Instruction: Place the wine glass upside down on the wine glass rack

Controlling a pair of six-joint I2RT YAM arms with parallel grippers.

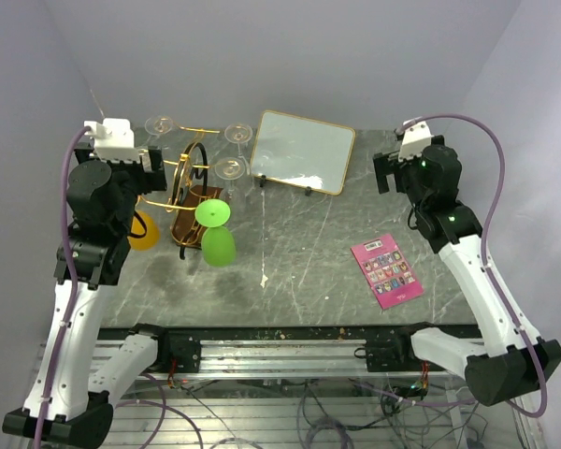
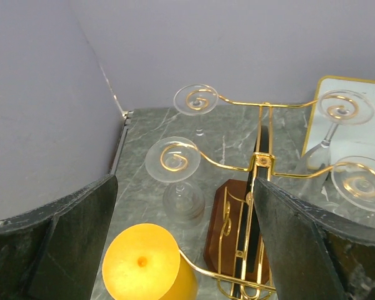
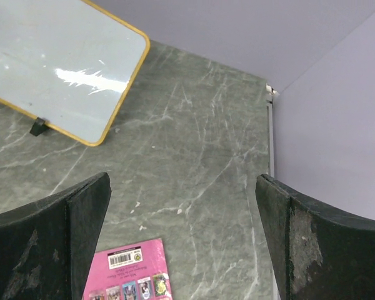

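Note:
The wine glass rack (image 1: 192,192), gold wire on a dark wooden base (image 2: 230,220), stands at the table's back left. Wine glasses hang from it foot up: an orange one (image 1: 142,232) (image 2: 140,262), a green one (image 1: 215,229), and four clear ones (image 1: 159,123) (image 1: 238,133) (image 1: 229,168). My left gripper (image 1: 152,168) (image 2: 184,184) hovers open above the rack's left side, over the orange glass and a clear glass (image 2: 173,157), holding nothing. My right gripper (image 1: 385,173) (image 3: 182,181) hangs open and empty over bare table at the back right.
A gold-framed white board (image 1: 302,150) (image 3: 56,69) leans on small feet behind the table's middle. A pink booklet (image 1: 386,269) (image 3: 128,275) lies flat on the right side. Grey walls close in at the back and both sides.

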